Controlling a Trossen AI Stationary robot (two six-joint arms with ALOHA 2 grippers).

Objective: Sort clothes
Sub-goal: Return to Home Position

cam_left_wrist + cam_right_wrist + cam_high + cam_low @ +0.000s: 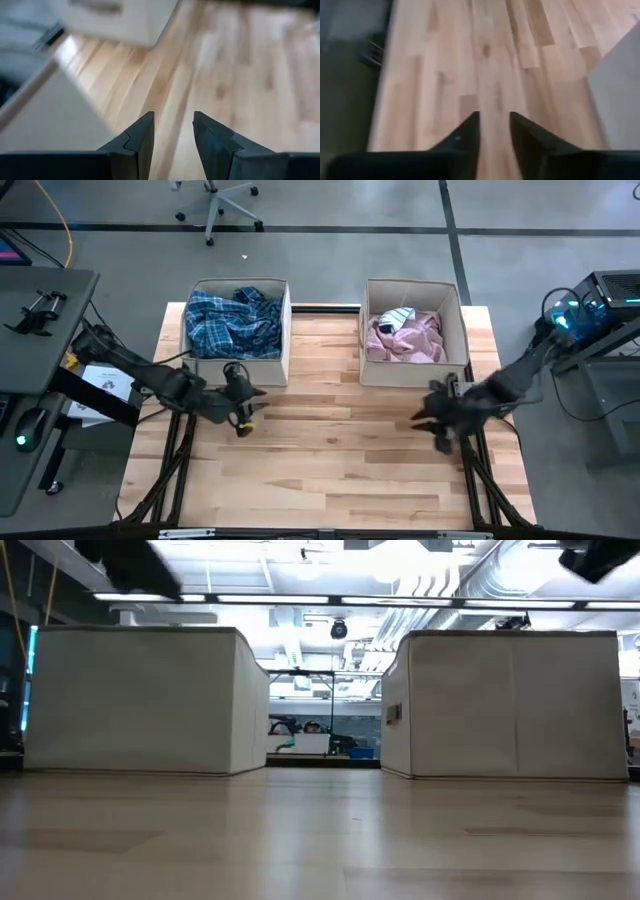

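Note:
The blue-white plaid shirt (232, 320) lies in the left beige box (240, 285). The pale pink garment (410, 338), with a small white and dark piece (392, 321) on it, lies in the right beige box (412, 285). My left gripper (243, 418) hovers over the table in front of the left box, open and empty; in its wrist view (173, 131) only bare wood shows between the fingers. My right gripper (428, 420) hovers in front of the right box, open and empty, as its wrist view (494, 129) shows. The other clothes are out of view.
The two boxes stand side by side at the table's far edge, with a gap between them (325, 740). Bare wooden tabletop (340, 470) stretches from the boxes to the near edge. A desk (40, 310) stands left of the table, equipment (600, 300) to the right.

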